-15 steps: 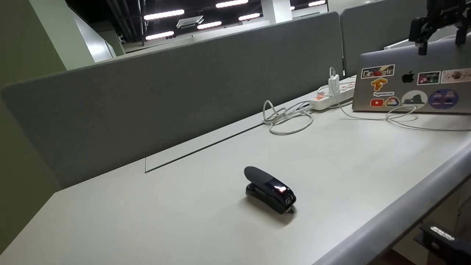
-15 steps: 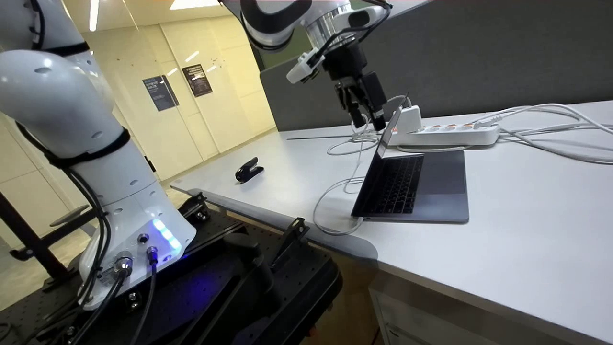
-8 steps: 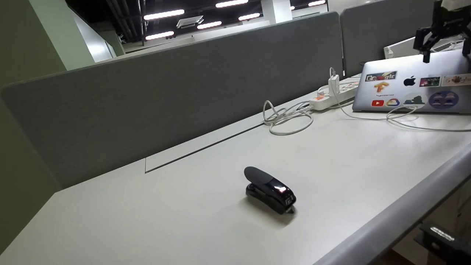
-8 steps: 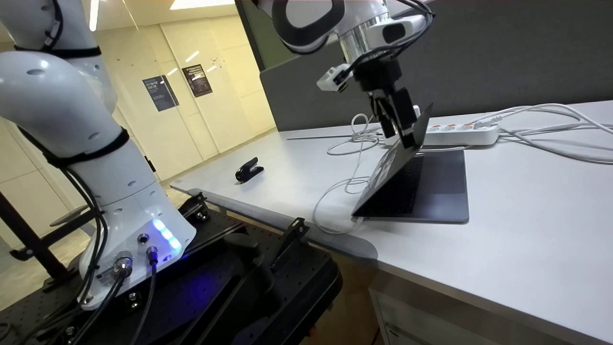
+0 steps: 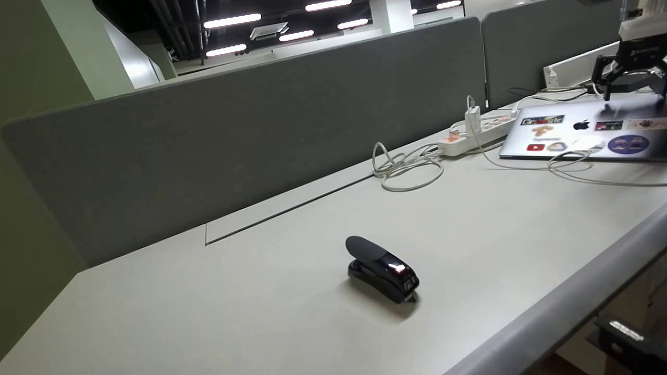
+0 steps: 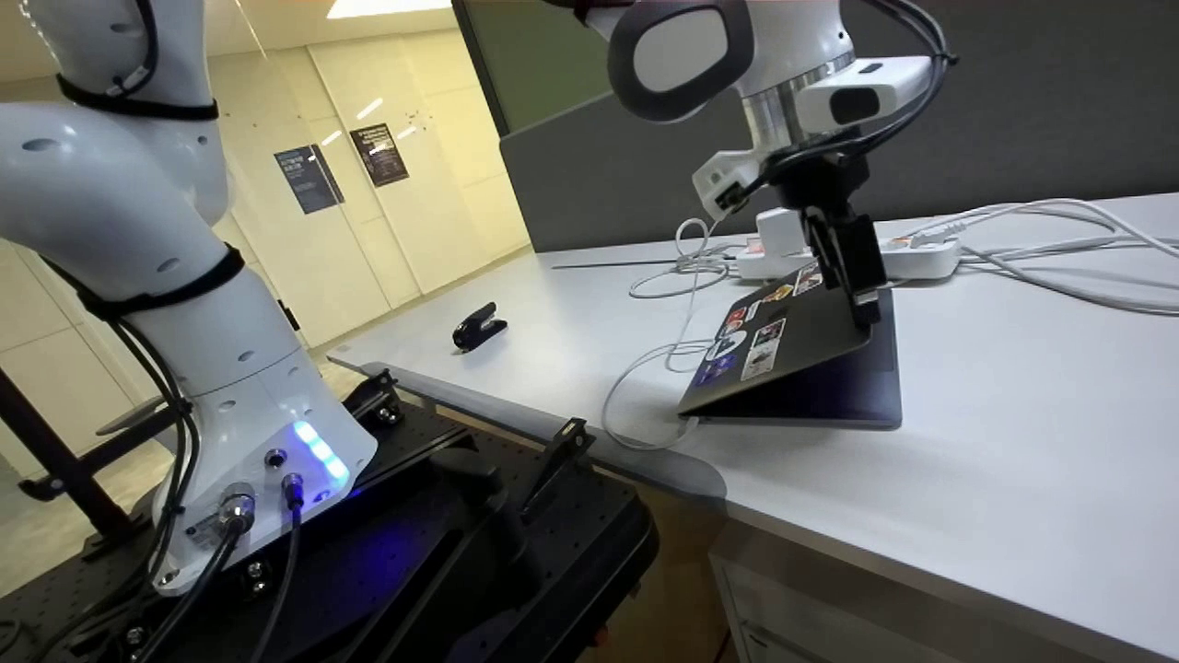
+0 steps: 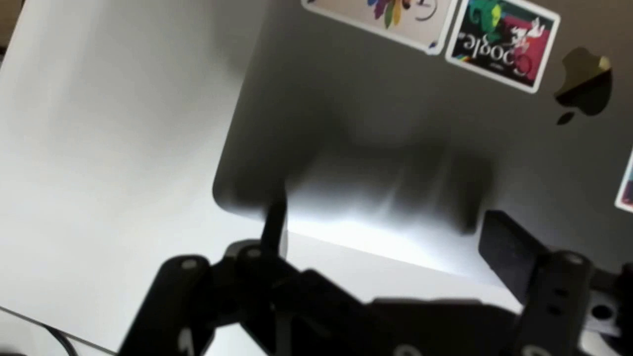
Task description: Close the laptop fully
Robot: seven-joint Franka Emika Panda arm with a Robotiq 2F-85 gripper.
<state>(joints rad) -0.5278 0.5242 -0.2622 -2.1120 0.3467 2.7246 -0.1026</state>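
Got the laptop (image 5: 578, 136) on the white desk (image 6: 1013, 414), near the power strip (image 6: 930, 261), with a stickered lid (image 6: 792, 336) slanting low over the base (image 6: 880, 378), not flat yet. Seeing the gripper (image 7: 385, 215) spread wide, right at the lid's free edge.

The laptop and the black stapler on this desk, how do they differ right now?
The laptop is much larger than the stapler. The laptop's grey lid carries colourful stickers; the stapler is black, with no stickers visible. The laptop, lid tilted partly open, has the gripper at its edge; the stapler sits apart from the gripper. Both rest on the white desk.
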